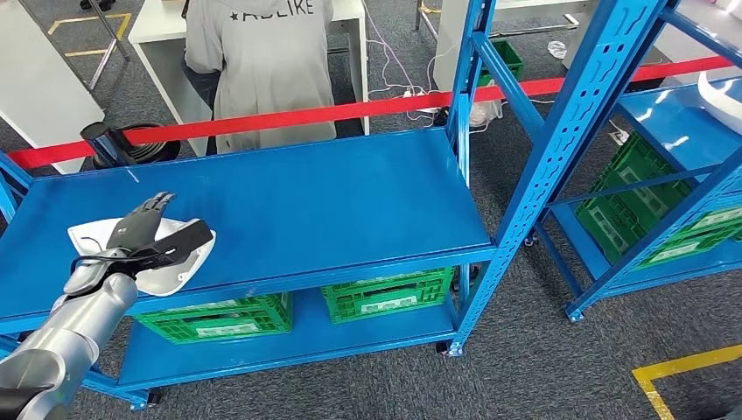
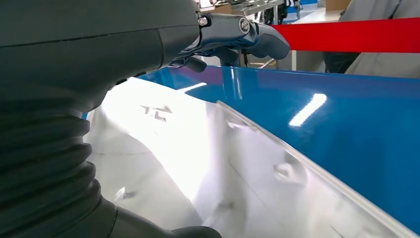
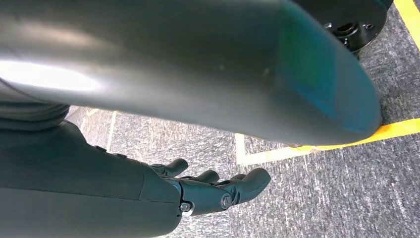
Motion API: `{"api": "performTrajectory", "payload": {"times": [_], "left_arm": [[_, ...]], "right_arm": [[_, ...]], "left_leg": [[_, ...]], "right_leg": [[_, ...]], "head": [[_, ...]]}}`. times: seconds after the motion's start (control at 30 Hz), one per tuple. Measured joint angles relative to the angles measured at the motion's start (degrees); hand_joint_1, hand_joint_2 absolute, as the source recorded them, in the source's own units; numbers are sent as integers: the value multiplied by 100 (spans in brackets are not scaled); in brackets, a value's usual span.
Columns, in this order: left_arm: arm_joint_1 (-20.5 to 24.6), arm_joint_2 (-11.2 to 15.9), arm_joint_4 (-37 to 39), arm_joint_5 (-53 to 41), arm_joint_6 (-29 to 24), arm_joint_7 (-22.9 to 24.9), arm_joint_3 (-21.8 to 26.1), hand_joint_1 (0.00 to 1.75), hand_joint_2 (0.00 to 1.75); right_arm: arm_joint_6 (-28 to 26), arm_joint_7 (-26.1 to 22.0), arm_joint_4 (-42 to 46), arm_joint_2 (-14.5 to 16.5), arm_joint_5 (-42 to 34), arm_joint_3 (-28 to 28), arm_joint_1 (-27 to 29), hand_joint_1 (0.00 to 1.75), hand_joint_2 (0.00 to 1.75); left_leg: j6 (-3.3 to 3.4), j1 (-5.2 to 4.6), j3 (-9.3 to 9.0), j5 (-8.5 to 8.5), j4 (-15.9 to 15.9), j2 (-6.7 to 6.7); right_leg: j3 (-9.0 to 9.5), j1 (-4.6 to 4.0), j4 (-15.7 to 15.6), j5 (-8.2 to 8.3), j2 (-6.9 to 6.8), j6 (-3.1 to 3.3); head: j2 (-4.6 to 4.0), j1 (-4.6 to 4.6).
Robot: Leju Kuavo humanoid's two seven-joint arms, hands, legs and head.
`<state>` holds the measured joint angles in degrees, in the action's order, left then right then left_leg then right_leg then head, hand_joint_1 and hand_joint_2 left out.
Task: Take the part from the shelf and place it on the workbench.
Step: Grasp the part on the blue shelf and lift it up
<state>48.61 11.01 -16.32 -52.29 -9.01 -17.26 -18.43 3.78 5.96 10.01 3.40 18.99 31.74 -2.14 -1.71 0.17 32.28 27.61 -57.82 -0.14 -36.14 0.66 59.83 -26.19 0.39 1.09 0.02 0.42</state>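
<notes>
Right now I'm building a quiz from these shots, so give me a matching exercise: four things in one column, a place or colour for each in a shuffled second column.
Things:
1. white part
2. green crates
3. red barrier tape
4. right hand

Places:
A. stretched behind the blue shelf
B. hanging over grey floor with yellow lines
C. on the shelf's top level, under the left hand
D. on the shelf's lower level

Pairs: 1-C, 2-D, 3-A, 4-B

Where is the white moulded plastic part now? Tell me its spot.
In the head view, the white moulded plastic part lies at the front left of the blue metal shelf top, under the robot's left hand, above a green crate.
</notes>
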Motion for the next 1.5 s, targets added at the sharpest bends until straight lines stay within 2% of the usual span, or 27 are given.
{"api": "performTrajectory", "payload": {"times": [0.63, 0.67, 0.77, 0.8, 0.83, 1.5], "left_arm": [[86, -241, 2, -550, 239, 43, -133, 2, 175], [94, -247, 2, -555, 248, 43, -147, 18, 175], [125, -258, 2, -583, 309, 21, -180, 138, 175], [135, -261, 2, -595, 334, 9, -189, 165, 175], [142, -263, 2, -603, 353, -3, -197, 172, 175], [158, -290, 2, -622, 475, -135, -210, 175, 175]], "right_arm": [[31, 20, 0, -5, 101, 0, -6, 0, 0], [31, 20, 0, -5, 102, 0, -6, 0, 0], [31, 30, 0, -5, 103, 0, -7, 0, 0], [31, 39, 0, -5, 102, 0, -8, 0, 0], [31, 50, 0, -5, 101, 0, -8, 0, 0], [38, 18, 0, -5, 87, 2, -8, 0, 0]], "left_leg": [[0, 0, -1, 0, -3, 0], [0, 0, -1, 0, -3, 0], [0, 0, 0, 0, -3, 0], [0, 0, 0, 0, -3, 0], [0, 0, 0, 0, -3, 0], [0, 0, 0, 0, -3, 1]], "right_leg": [[0, 0, 0, 2, 2, -3], [0, 0, 0, 2, 2, -3], [0, 0, 0, 2, 1, -3], [0, 0, 0, 2, 0, -3], [1, 0, 0, 2, 0, -3], [0, 0, 0, 2, 1, -3]], "head": [[0, 0], [0, 0], [0, 0], [0, 0], [0, 0], [0, 0]]}}
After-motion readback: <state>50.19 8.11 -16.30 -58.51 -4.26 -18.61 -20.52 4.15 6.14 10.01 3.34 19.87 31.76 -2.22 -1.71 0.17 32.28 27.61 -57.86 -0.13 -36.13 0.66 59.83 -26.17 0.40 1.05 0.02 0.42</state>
